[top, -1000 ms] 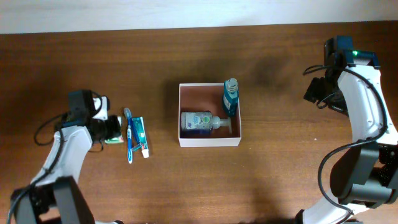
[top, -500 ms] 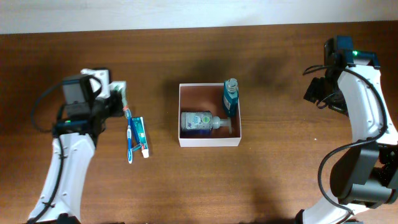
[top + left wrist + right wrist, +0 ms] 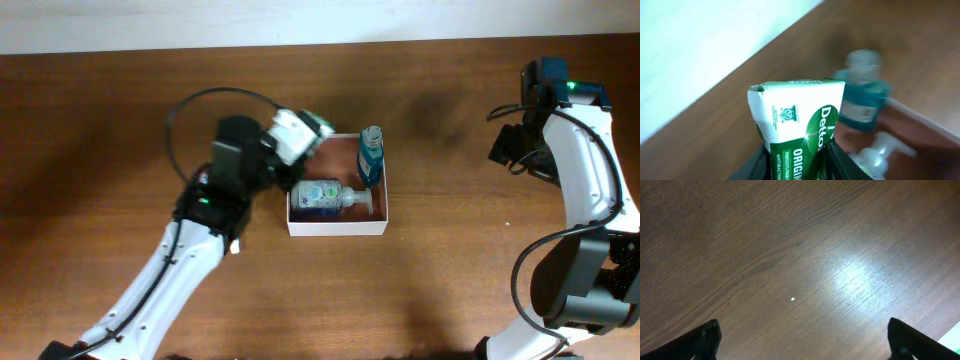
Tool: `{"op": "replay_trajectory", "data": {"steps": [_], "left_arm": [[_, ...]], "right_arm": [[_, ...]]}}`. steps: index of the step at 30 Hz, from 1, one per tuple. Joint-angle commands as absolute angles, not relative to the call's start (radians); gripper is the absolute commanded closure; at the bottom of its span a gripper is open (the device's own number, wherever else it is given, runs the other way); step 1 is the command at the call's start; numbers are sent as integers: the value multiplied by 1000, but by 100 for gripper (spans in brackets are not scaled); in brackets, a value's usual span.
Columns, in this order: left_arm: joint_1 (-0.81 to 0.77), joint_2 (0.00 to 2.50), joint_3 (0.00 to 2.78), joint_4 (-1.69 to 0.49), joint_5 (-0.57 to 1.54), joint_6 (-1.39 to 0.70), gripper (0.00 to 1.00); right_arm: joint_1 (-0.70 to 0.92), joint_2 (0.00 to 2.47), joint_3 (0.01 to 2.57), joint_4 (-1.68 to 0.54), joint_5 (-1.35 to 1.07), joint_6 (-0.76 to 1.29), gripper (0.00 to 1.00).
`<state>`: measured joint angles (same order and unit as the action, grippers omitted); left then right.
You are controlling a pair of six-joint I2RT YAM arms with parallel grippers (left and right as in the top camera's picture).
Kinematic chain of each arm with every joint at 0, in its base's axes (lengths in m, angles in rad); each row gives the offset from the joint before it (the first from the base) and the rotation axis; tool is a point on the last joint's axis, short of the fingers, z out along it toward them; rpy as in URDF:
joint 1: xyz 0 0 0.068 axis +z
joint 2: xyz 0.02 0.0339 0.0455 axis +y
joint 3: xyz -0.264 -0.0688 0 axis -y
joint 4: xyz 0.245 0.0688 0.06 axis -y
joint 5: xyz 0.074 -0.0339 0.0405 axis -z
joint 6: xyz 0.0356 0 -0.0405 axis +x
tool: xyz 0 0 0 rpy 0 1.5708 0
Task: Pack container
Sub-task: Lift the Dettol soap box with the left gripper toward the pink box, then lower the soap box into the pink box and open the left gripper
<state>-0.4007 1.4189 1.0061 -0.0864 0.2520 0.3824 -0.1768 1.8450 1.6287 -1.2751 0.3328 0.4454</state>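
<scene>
The container (image 3: 335,229) sits at the middle of the table (image 3: 120,100), and your left gripper (image 3: 300,135) now hangs over its back-left corner after swinging in from the far left of the table within the last second. A second ago that arm was low beside the toothbrush and toothpaste; those two are now hidden under the arm, so you cannot tell from above whether they have shifted. The left wrist view shows the fingers pinching a green and white soap box (image 3: 797,120) by its lower end, with the box upright and clear of everything below. Inside the container the pump bottle (image 3: 325,196) lies on its side along the front and the teal bottle (image 3: 371,155) lies against the right wall, neither disturbed. The back-left part of the reddish-brown floor looks free, and that is probably where the soap belongs. Your right gripper (image 3: 805,347) has not stirred: it is spread wide over bare wood, well apart from the container, and carries nothing. The soap appears to be the third item on its way in, so the job reads as past halfway, with the release yet to be made.
</scene>
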Motion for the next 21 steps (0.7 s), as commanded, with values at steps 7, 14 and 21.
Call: {"op": "replay_trajectory", "data": {"steps": [7,14,21], "left_arm": [[-473,1494,1018,-76,240,645,84],[-474,1601,1018,-51,248,725,85],[-474,1674,1018,-18,247,762,88]], "right_arm": [[-180,1839,1625,-1275,345,453,1],[-180,1839,1625,-1275,345,453,1],[-180,1839,1625,-1275,345,453,1]]}}
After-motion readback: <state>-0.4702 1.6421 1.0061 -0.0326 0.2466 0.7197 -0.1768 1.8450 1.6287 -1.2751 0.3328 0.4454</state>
